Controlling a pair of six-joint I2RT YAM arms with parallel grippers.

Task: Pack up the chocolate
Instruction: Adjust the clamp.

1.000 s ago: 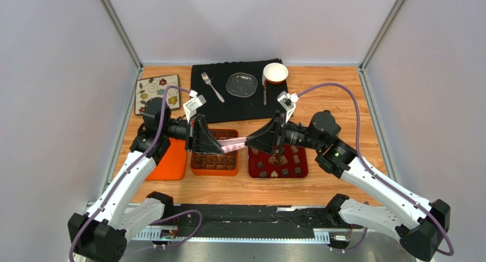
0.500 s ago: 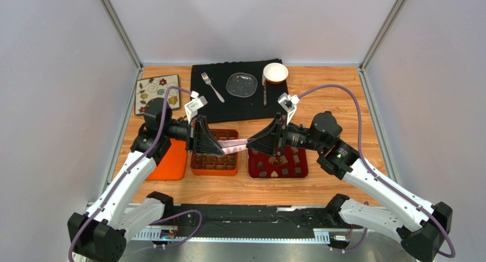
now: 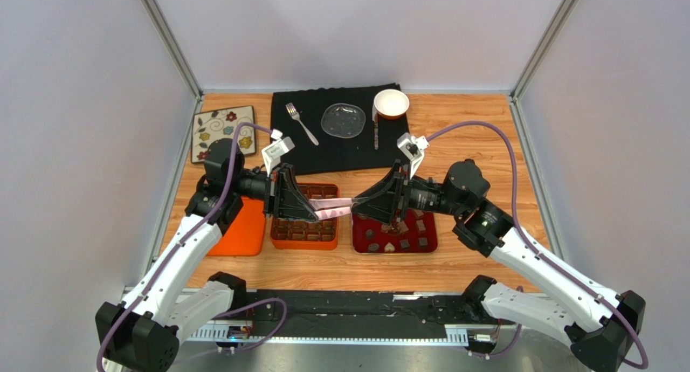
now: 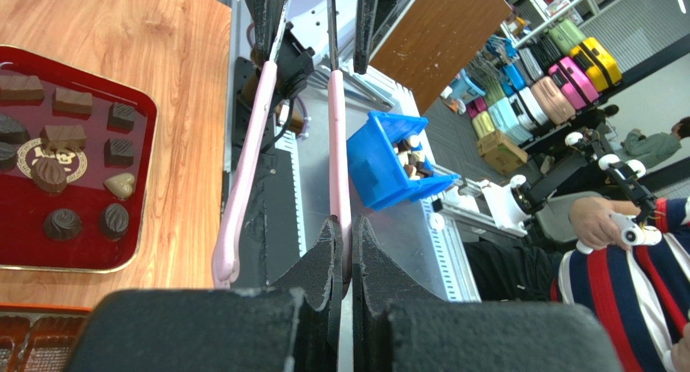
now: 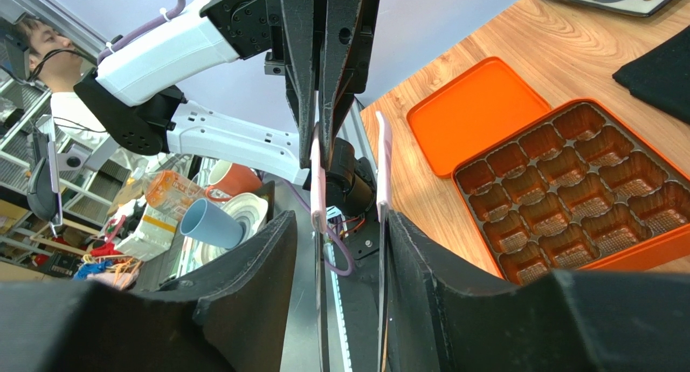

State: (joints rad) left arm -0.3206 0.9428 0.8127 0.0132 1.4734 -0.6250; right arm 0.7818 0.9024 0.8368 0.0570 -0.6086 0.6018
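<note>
**A:** What changes for us in this last second?

**B:** Our right claw (image 5: 340,226) eases its jaws wider, and its arm draws back a little toward its own side. Our left claw (image 4: 347,226) stays where it was, jaws together and clamped on one leg of the pale pink plastic tongs (image 4: 338,145).

**A:** So which of our claws holds the tongs now?

**B:** The left one. The right claw stands apart astride both legs. The free leg lies against one of its fingers, while the leg we pinch on the left shows a gap to the other finger. We judge that the right claw is loosening, perhaps to reseat itself, so the handover is not settled.

**A:** And where is the chocolate?

**B:** The small dark brown bite-size chocolate pieces (image 4: 63,224) lie scattered on the glossy dark red rectangular tray (image 4: 81,255), directly beneath the right claw. None of them has shifted. Beneath the left claw sits the orange plastic box with brown moulded cups (image 5: 599,263), and every cup we can see is empty. The flat orange lid (image 5: 478,113) lies just beyond the box, on the side of the left claw away from the right one.

**A:** What does that mean for packing?

**B:** We reckon it has not begun. The right claw must close on both legs before the left lets go. Until then the tongs hang by a single leg, and they could swing or twist if we release early.
</note>
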